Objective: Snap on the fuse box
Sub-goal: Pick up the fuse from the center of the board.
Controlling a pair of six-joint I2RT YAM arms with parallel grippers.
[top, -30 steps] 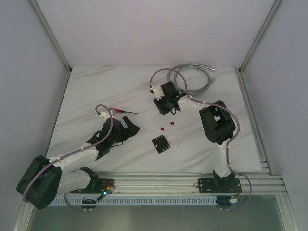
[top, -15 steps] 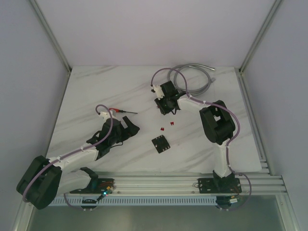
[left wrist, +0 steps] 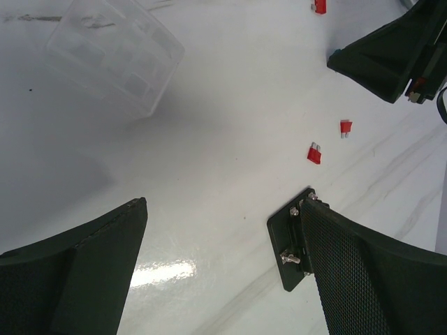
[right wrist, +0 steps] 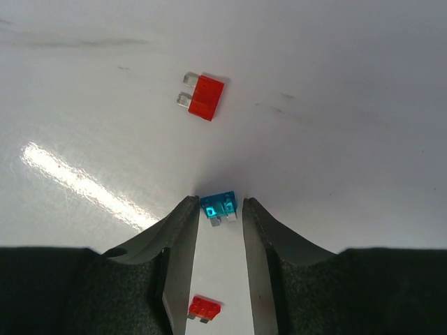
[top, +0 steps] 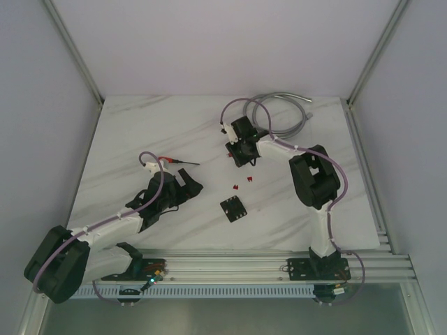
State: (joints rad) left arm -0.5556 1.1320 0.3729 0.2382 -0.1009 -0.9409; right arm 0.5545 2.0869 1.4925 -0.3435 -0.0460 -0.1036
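Note:
The fuse box (top: pixel 234 209) is a small black square block lying flat on the marble table near the front middle. In the left wrist view much of it (left wrist: pixel 288 244) shows, beside my right-hand finger (left wrist: pixel 377 279). My left gripper (top: pixel 187 187) (left wrist: pixel 225 204) rests left of it, wide open and empty. My right gripper (top: pixel 241 156) is farther back, tips down on the table. Its fingertips (right wrist: pixel 220 202) flank a blue fuse (right wrist: pixel 218 205) lying on the table, with a thin gap on the right side.
Loose red fuses lie about (top: pixel 236 187) (top: pixel 247 182) (right wrist: pixel 207 98) (right wrist: pixel 204 308) (left wrist: pixel 314 153) (left wrist: pixel 346 127). A red-handled screwdriver (top: pixel 174 160) lies behind the left arm. A clear plastic lid (left wrist: pixel 115 52) sits ahead of the left gripper. A grey cable (top: pixel 283 115) coils at the back right.
My right wrist has shifted slightly to the right and its jaws have widened a little. The left arm and the fuse box have not moved.

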